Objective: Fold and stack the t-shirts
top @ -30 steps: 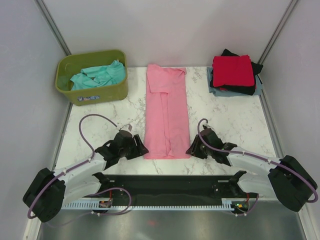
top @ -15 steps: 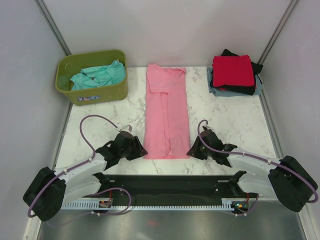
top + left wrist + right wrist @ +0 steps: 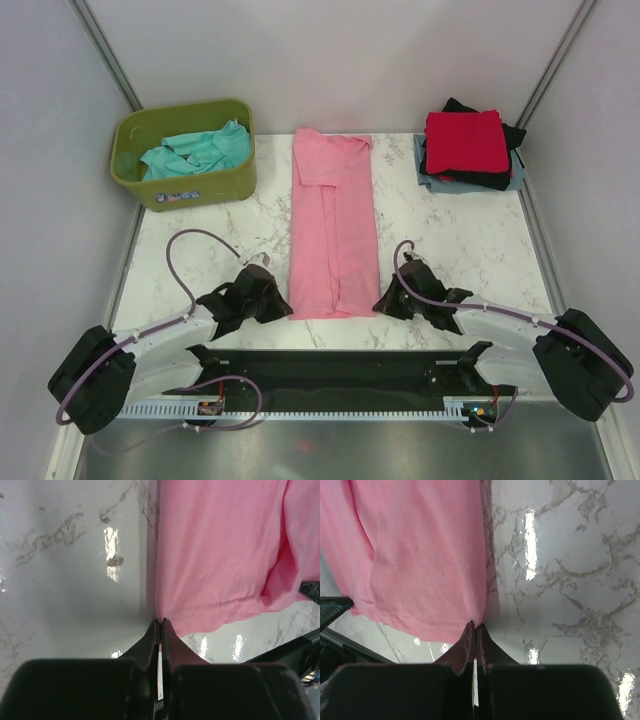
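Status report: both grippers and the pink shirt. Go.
Left gripper shut on pink t-shirt, near-left hem corner. Right gripper shut on near-right corner. Shirt folded lengthwise, flat on table. Nothing in the way; tub, folded stack stand clear.

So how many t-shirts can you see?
5: pink shirt flat mid-table, teal shirt in the green tub, and red shirt, black shirt, grey-blue shirt stacked far right. More may hide underneath.

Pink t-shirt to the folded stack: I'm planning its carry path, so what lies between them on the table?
Only bare marble table separates the pink t-shirt from the folded stack; the top external view shows this.
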Robot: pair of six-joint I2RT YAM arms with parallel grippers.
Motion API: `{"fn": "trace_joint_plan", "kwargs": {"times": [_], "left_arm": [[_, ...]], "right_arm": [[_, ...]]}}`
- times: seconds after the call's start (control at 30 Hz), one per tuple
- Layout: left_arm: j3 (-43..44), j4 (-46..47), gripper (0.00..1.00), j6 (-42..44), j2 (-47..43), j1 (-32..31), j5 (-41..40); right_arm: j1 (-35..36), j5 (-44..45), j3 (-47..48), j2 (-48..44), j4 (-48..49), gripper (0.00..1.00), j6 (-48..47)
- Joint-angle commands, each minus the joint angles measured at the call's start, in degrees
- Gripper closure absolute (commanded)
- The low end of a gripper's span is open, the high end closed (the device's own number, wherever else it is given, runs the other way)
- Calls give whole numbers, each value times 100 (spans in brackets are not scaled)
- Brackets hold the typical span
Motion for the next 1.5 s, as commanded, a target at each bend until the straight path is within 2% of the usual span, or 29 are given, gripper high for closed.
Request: {"fn": "trace_joint_plan", "kwargs": {"times": [0.0,0.13,0.3,0.43,0.57,0.7,0.8,0.93,1.03,1.23,1.47], "left_arm": [[149,-348,98,12,-258,-300,-336],[-35,-648,98,-296,-837,-651,-320],[52,-1464,98,-499,-1568,-925,-477],[673,-2053,98,-306,-1692,-942,-354],[1404,-2590,98,-156,-1586,-951,-556],[2177,-2819,98,169,-1201,-942,-985],[2669,-2811,98,423,-684,-881,-1171],[3312,-2802,98,863,11,-609,-1321],[3743,-2557,98,1258,582,-144,-1102],[4551,-2160,98,1961,1787,648,-513],[5650,-2107,98,2480,3176,1395,172]], "right_arm": [[40,10,-203,-178,-199,100,-84],[101,19,-335,-713,-533,100,-31],[198,10,-371,-1329,-1077,100,39],[294,1,-134,-1812,-1500,100,110],[295,299,646,-1867,-1957,100,-136],[251,844,1394,-1271,-2239,100,-601],[75,898,2018,-735,-2230,100,-979],[-468,995,2783,-127,-2213,100,-1576],[-881,828,3467,461,-2107,100,-2025],[-1251,740,4601,1797,-2054,100,-2675],[-1595,433,5658,3002,-2019,100,-2887]]}}
